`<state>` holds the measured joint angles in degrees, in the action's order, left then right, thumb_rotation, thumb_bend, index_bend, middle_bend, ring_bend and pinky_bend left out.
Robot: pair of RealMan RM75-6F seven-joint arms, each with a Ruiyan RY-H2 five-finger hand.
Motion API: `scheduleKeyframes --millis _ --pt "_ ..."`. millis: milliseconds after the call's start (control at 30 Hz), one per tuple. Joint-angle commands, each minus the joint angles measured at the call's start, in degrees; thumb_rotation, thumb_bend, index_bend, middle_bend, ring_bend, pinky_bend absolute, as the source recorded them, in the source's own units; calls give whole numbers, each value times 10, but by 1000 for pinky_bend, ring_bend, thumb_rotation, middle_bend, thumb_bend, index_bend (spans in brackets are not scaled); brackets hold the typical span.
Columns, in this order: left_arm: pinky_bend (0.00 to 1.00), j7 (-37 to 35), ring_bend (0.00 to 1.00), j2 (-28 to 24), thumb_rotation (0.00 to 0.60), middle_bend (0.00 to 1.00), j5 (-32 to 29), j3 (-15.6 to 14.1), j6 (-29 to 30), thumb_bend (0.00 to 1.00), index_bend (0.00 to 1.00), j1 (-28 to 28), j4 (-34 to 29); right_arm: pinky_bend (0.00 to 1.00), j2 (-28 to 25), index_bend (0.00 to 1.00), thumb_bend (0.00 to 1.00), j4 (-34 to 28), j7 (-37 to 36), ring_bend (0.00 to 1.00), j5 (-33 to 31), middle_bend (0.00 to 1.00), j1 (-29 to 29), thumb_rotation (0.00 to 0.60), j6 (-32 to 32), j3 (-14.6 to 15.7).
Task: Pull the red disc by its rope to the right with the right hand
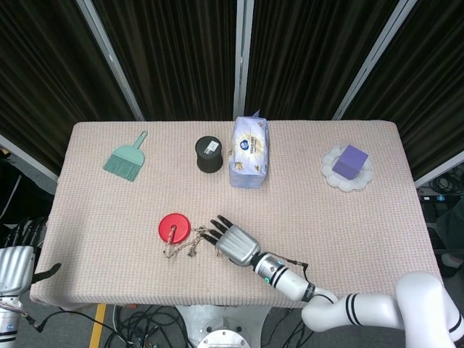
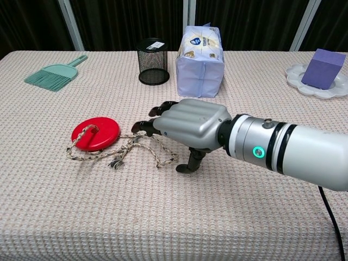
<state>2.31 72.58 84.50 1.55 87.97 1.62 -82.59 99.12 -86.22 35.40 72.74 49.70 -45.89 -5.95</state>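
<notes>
Hovering my right hand [image 2: 187, 124], fingers apart, over the rope [image 2: 142, 147]; the red disc [image 2: 95, 132] is lying toward the tabletop's left edge.

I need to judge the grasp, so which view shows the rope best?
The chest view: the rope lies in loose loops from the red disc toward the right hand, fingertips above it. The head view shows only a small tangle.

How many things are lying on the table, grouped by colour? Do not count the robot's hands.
Red: 1, disc
Beige: 1, rope
Green: 1, brush
Black: 1, mesh cup
Purple: 1, block
White: 2, tissue pack, plate
Total: 7
</notes>
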Motion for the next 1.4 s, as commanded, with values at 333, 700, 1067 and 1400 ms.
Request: scheduleKeyframes --millis 333,700,1067,1400 --pt "141 -3 45 3 600 100 -1 0 -1 0 87 -3 7 0 20 339 249 31 -14 21 21 378 0 600 -22 11" --pt "142 -3 45 5 600 100 -8 5 -4 0 87 -4 9 0 27 480 269 51 -26 89 30 482 -1 600 -28 17" --pt "142 -5 45 4 600 100 -10 7 -6 0 87 -4 9 0 36 576 299 64 -44 135 53 550 -8 600 -53 20" --pt "142 -8 45 6 600 100 -13 6 -10 0 87 -6 13 0 41 640 315 77 -56 172 66 599 -11 600 -56 23"
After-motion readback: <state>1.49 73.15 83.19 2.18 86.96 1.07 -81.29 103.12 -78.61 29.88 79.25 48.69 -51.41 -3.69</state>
